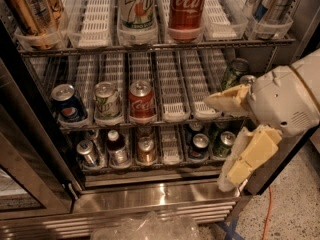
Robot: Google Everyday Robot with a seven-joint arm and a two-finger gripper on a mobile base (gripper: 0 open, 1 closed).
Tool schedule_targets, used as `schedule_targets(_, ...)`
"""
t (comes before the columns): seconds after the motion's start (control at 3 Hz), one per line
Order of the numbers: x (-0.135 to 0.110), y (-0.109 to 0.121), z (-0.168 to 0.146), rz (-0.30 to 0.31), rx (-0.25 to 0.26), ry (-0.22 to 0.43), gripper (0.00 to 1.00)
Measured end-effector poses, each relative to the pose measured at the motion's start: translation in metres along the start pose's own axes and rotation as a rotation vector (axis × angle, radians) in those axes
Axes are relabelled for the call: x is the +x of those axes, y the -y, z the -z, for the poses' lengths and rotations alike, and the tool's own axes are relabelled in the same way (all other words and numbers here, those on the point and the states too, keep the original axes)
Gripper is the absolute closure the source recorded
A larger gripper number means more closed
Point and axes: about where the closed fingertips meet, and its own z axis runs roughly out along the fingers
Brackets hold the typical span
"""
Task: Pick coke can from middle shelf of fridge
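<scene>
While the coke can [142, 103] stands upright, lid up, middle shelf [172, 91], hand [216, 143] spread apart at right

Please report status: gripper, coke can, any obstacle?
Gripper open, holding nothing, before right side of stainless-steel fridge. Small red coke can upright at front of chrome wire middle shelf, untouched. Green-white can close beside it.

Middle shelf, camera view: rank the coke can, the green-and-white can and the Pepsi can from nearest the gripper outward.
The gripper hangs open at the right end of the middle shelf.
1. coke can, left of centre.
2. green-and-white can, one lane further left.
3. Pepsi can, far left.
</scene>
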Motion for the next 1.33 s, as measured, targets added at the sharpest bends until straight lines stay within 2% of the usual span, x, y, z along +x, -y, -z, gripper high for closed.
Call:
schedule_targets(0.67, -0.003, -0.001, -0.001, 0.004, 0.001, 0.002, 0.0)
schedule_targets(1.0, -0.006, 0.001, -0.02, -0.024, 0.033, 0.043, 0.0)
schedule_targets(1.33, -0.007, 0.005, -0.051, -0.101, 0.023, 0.148, 0.0)
